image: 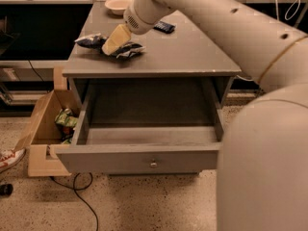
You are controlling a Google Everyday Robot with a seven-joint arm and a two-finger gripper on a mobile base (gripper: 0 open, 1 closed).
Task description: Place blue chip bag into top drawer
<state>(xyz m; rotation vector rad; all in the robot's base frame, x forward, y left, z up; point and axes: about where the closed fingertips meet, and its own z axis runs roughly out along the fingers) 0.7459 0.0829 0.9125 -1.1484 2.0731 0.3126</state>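
Observation:
The blue chip bag lies crumpled on the left part of the grey cabinet top. My gripper reaches down from the right and sits right over the middle of the bag, its pale fingers at the foil. The top drawer stands pulled out wide below the top, its inside bare, with a small round metal knob on the front panel.
A small flat dark packet and a pale bowl lie at the back of the cabinet top. A tan cardboard box with green snack bags stands on the floor at the left. A cable runs over the floor.

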